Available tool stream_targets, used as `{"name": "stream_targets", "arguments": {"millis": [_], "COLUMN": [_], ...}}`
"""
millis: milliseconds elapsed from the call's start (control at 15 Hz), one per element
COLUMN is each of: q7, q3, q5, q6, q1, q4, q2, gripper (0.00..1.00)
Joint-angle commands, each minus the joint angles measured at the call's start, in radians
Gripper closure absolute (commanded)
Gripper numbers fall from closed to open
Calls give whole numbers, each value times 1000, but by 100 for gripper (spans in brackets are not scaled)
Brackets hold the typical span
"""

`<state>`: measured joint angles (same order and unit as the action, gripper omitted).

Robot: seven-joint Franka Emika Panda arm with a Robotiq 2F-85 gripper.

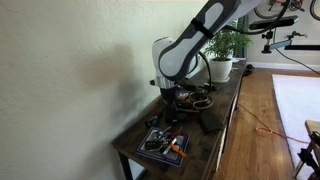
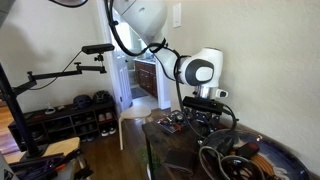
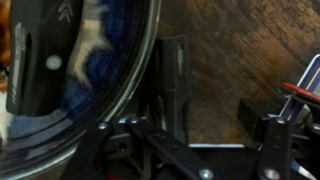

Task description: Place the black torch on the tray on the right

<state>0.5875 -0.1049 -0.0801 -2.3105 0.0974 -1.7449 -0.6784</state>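
Torch [image 3: 172, 85] is lying on the wooden table [image 3: 235, 50] in the wrist view, right beside the round tray [image 3: 140, 75] — just outside its shiny rim, can't tell if it's touching. Claw [image 3: 182, 140] is spread wide, its 2 fingers [image 3: 265, 130] either side of the torch with gaps showing, so it's got hold of nothing. A red-handled thing [image 3: 302, 90] sits on the far side of the torch from the tray. In an exterior view the claw [image 2: 200, 118] hangs low over the table next to the tray [image 2: 290, 150] — torch is too dark to pick out there.
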Motion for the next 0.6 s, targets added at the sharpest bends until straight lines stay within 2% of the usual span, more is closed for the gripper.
{"name": "stream_targets", "arguments": {"millis": [0,400,467,533], "q7": [32,40,35,32], "q3": [-1,2,5,5], "q5": [-28,-44,-49,-51], "q6": [19,15,16,16], "q1": [3,-3,-8,-10], "q4": [-68,-78,-84,-89], "q2": [62,78,88,97], "gripper": [40,80,85,86]}}
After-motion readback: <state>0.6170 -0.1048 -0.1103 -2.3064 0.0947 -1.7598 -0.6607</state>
